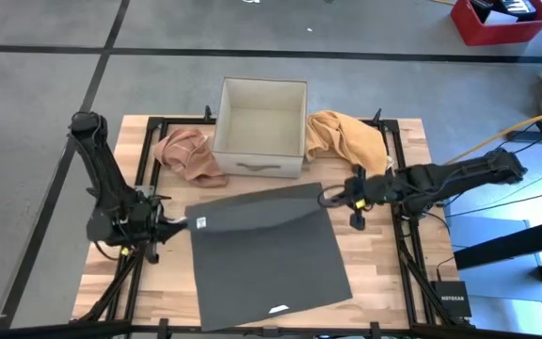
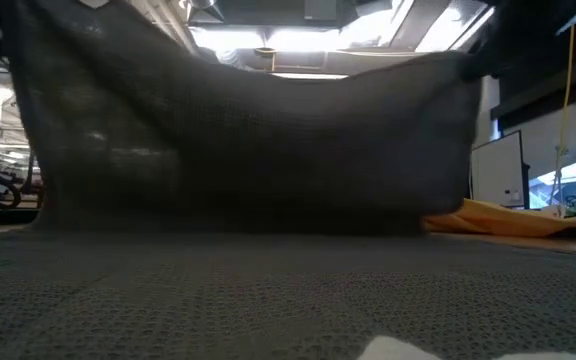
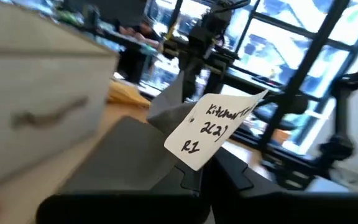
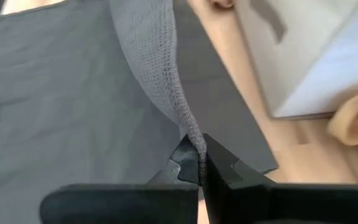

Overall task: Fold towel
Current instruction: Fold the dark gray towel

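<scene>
A dark grey towel (image 1: 266, 250) lies on the wooden table, and its far edge is raised off the surface. In the low view that raised part (image 2: 248, 130) hangs like a curtain between the arms, while the near part (image 2: 268, 300) lies flat. My left gripper (image 1: 179, 224) is shut at the towel's far-left corner, where a white handwritten tag (image 3: 213, 127) sticks up. My right gripper (image 1: 327, 198) is shut at the far-right corner. My left gripper (image 3: 194, 174) pinches the towel's far-left corner (image 3: 176, 121) between its two fingers, right beside the white tag, coming level from the table's left. The corner is held above the table. My right gripper (image 4: 199, 165) pinches the towel's far-right corner by its hemmed edge (image 4: 191, 134), coming slanted down from the table's right. The cloth runs up and away from the fingers and sags slightly between the two arms.
A beige open box (image 1: 262, 127) stands at the table's far middle, just beyond the towel. A pink cloth (image 1: 188, 155) lies crumpled to the left of the box and an orange cloth (image 1: 346, 137) to its right. Bare wood (image 1: 374, 273) shows right of the towel.
</scene>
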`<state>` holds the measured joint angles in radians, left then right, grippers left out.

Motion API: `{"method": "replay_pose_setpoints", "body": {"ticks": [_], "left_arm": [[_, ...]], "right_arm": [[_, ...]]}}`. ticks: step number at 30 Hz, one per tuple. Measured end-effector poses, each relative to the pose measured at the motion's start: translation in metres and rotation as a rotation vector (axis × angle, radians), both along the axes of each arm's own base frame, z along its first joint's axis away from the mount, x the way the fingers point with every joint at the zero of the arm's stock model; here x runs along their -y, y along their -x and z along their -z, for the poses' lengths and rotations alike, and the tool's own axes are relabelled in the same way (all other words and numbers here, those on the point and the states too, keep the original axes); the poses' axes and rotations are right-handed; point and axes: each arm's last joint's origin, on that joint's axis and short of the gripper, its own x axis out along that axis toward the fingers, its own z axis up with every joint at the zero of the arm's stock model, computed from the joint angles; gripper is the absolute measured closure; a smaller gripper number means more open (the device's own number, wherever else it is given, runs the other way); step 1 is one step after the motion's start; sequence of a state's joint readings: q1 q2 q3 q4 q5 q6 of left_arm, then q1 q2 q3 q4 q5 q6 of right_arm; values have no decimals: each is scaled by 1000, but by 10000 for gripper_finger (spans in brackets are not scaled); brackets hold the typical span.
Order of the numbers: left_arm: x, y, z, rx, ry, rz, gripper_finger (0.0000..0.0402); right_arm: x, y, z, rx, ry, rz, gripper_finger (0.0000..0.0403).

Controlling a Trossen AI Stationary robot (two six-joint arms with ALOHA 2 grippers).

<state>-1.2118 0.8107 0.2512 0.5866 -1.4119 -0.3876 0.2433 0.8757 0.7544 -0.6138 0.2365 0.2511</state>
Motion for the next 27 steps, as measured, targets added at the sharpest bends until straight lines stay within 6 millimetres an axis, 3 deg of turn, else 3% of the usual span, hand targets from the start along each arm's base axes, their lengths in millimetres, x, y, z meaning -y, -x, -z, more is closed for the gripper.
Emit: {"method": "replay_pose_setpoints", "body": {"ticks": [6,10,16,22,27], "left_arm": [[18,-5,15,-19,20,24,398],[35,-16,2,-40,-82,0,400],[52,-51,-26,-70,-233,-23,400],[56,-92,-22,-196,-341,39,401],[58,-106,-21,-374,-330,114,401]], "right_arm": [[-28,10,9,-32,-44,-53,400],[-42,19,22,-49,-47,-60,400],[-55,26,26,-13,-26,-61,400],[-61,29,25,5,-29,-97,400],[-65,32,25,1,-34,-126,400]]}}
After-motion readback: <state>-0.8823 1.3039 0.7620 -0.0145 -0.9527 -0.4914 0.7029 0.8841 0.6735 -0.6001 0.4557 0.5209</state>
